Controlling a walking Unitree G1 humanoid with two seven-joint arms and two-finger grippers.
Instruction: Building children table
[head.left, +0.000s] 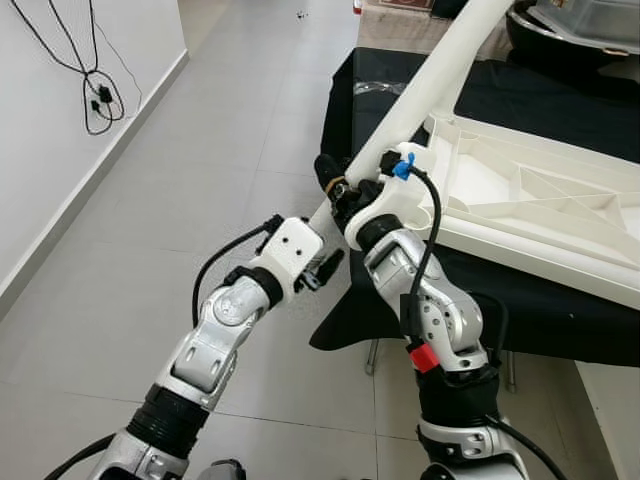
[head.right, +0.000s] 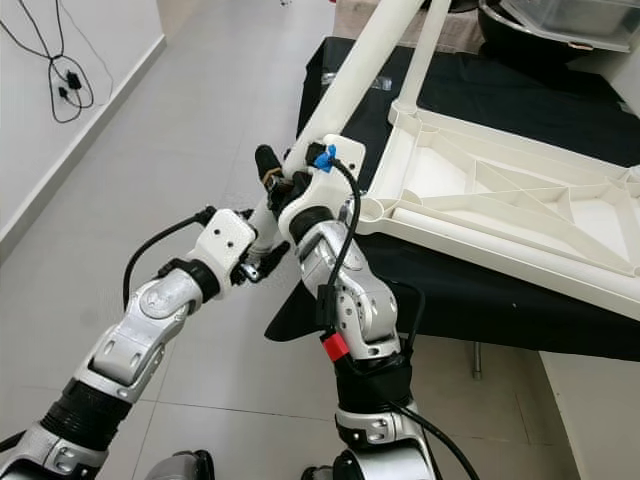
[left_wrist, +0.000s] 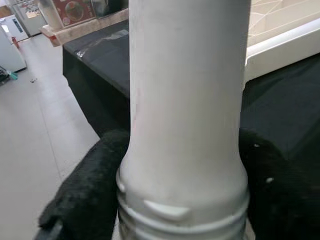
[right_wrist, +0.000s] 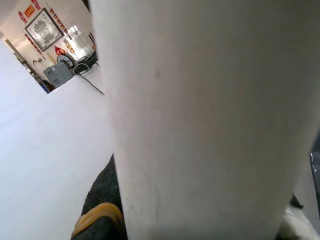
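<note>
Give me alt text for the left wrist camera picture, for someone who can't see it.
A white table leg stands close up, gripped near its threaded end between the left gripper's two black fingers. Behind it lie a black-draped table and grey floor tiles.

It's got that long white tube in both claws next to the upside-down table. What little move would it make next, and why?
Probably swing the threaded end of the white leg toward the corner socket of the upturned tabletop. Both the left pincer and the right pincer are clamped on the leg near that end, which hangs off the table's edge, not yet lined up with any socket.
</note>
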